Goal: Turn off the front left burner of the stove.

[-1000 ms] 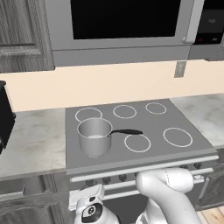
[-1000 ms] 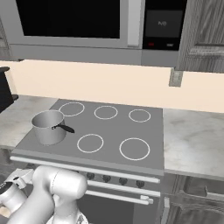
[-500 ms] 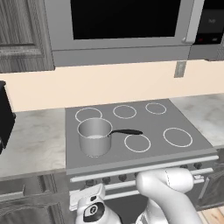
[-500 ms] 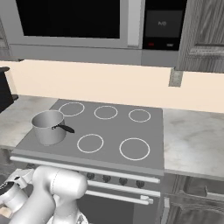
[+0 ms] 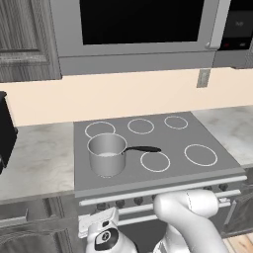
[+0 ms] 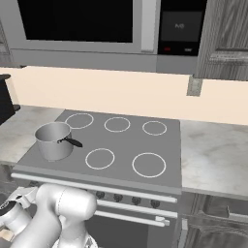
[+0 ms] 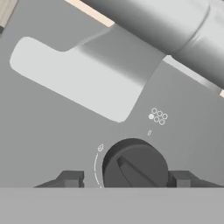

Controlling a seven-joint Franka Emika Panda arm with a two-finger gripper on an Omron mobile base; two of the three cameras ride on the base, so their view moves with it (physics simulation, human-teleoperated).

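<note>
The grey stove point(image 5: 197, 136) has white ring burners on its glass. A steel saucepan point(image 5: 106, 154) stands on the front left burner and hides its ring; the same saucepan point(image 6: 53, 140) sits at the stove's near left in the right base view. In the hand view a dark round knob point(image 7: 134, 164) on the stove's front panel lies close ahead, with a small burner-dot marking point(image 7: 157, 116) above it. My gripper point(image 7: 126, 178) is open, its fingertips point(image 7: 70, 178) standing either side of the knob with a gap between the left pad and knob only.
A silver front bar point(image 7: 175, 26) crosses just above the knob. A row of knobs point(image 6: 117, 197) runs along the stove front. The microwave point(image 5: 138, 29) hangs above, marble counters point(image 6: 213, 155) flank the stove, and a black appliance point(image 5: 6, 131) stands at the left.
</note>
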